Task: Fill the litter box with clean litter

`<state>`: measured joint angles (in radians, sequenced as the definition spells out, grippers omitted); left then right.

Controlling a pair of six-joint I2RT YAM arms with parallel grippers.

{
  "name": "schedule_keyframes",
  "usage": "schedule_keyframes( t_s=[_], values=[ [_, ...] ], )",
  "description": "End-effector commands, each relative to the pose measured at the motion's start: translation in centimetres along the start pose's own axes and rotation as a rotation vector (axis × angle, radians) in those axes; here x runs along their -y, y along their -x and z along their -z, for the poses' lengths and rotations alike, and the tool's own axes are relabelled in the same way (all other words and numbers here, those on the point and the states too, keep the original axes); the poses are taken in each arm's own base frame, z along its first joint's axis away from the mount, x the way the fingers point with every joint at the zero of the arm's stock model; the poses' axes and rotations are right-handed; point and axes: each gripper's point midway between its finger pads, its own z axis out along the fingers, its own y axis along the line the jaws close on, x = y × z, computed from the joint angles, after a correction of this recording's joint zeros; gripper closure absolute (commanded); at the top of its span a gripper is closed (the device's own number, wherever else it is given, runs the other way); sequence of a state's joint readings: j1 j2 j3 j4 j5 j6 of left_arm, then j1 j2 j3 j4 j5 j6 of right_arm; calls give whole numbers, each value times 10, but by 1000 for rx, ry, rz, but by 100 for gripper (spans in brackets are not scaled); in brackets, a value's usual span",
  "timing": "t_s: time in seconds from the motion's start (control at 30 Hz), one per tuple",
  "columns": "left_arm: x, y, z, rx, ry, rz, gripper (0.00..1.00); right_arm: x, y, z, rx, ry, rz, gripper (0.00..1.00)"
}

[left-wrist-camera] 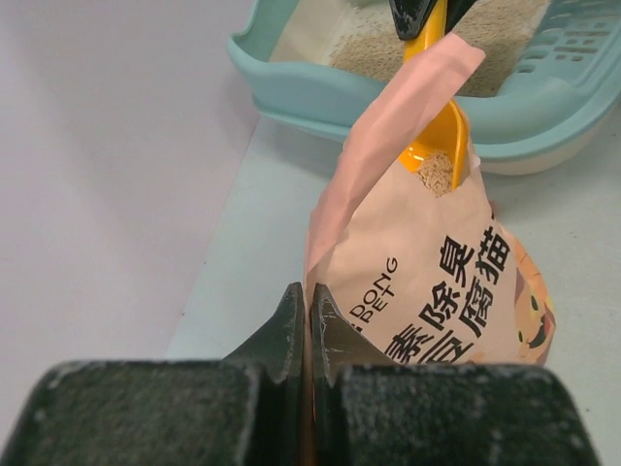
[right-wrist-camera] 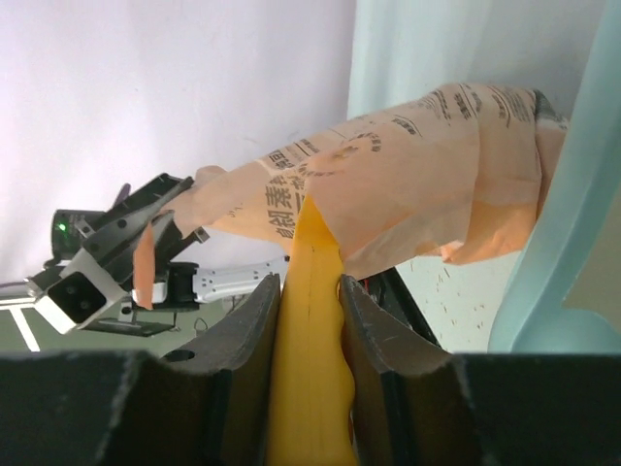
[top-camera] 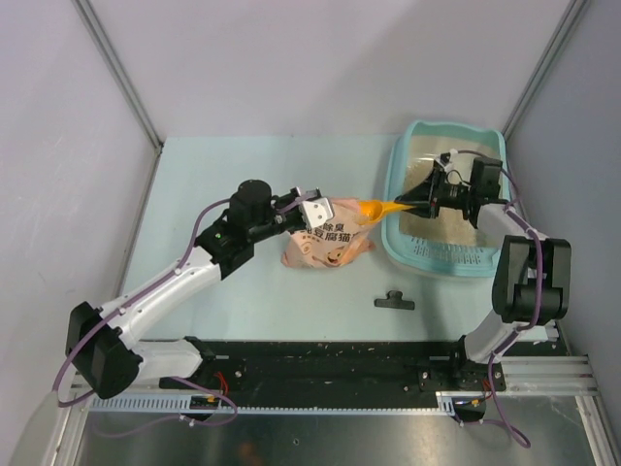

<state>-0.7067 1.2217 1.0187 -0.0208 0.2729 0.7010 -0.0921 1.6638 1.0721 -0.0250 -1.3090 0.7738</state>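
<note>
The light-teal litter box (top-camera: 448, 264) stands at the right, with pale beige clean litter (top-camera: 439, 155) on its floor. A pink-orange printed bag (top-camera: 320, 248) lies left of it. My left gripper (top-camera: 309, 209) is shut on the bag's edge (left-wrist-camera: 330, 223), holding its mouth up. My right gripper (top-camera: 419, 199) hovers over the box's left rim, shut on the handle of an orange scoop (right-wrist-camera: 310, 340). The scoop's bowl (left-wrist-camera: 441, 136) sits in the bag's mouth with some litter (left-wrist-camera: 437, 173) in it. The box (left-wrist-camera: 320, 92) lies just right of the bag.
A small black clip-like part (top-camera: 394, 301) lies on the table in front of the box. Grey enclosure walls stand close on the left, the back and the right, and the box sits against the right wall.
</note>
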Motion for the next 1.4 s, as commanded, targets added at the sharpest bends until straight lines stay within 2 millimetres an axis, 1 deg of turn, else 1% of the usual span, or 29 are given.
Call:
schedule_keyframes(
  t_s=[0.0, 0.03, 0.07, 0.1, 0.13, 0.17, 0.2, 0.23, 0.3, 0.33, 0.37, 0.47, 0.57, 0.7, 0.8, 0.9, 1.07, 1.37],
  values=[
    [-39, 49, 2, 129, 96, -61, 100, -28, 25, 5, 48, 84, 65, 100],
    [-39, 49, 1, 127, 96, -62, 100, -25, 21, -1, 22, 88, 38, 100],
    [-40, 49, 1, 127, 97, -70, 100, -32, 19, -2, 14, 97, 36, 100],
    [-40, 50, 1, 128, 97, -77, 100, -44, 17, -1, 8, 116, 79, 100],
    [-41, 51, 1, 129, 101, -77, 100, -47, 13, -3, 3, 115, 116, 100],
    [-42, 49, 0, 125, 104, -78, 100, -35, 7, -7, -6, 79, 57, 100],
    [-42, 51, 1, 129, 103, -78, 100, -23, 4, -11, -14, 60, 78, 100],
    [-41, 49, 0, 128, 97, -81, 100, -17, -3, -19, -42, 53, 43, 100],
    [-39, 50, 1, 133, 92, -96, 100, -23, -4, -21, -46, 65, 82, 100],
    [-40, 50, 1, 132, 94, -97, 100, -28, -3, -19, -46, 75, 67, 100],
    [-42, 51, 2, 131, 101, -98, 100, -28, 2, -11, -28, 79, 63, 100],
    [-42, 52, 3, 135, 101, -97, 100, -21, 13, 6, 22, 59, 28, 100],
    [-41, 51, 3, 132, 102, -98, 100, -23, 12, 14, 18, 70, 28, 100],
    [-41, 50, 3, 132, 100, -109, 100, -31, 14, 26, 44, 73, 56, 100],
    [-40, 50, 0, 131, 95, -114, 100, -27, 16, 35, 67, 60, 54, 100],
    [-41, 49, -2, 129, 95, -116, 100, -27, 14, 40, 70, 57, 47, 100],
    [-41, 48, -3, 126, 96, -123, 100, -37, 9, 49, 64, 75, 54, 100],
    [-40, 44, -5, 121, 90, -134, 100, -43, 12, 65, 103, 75, 49, 100]
  ],
)
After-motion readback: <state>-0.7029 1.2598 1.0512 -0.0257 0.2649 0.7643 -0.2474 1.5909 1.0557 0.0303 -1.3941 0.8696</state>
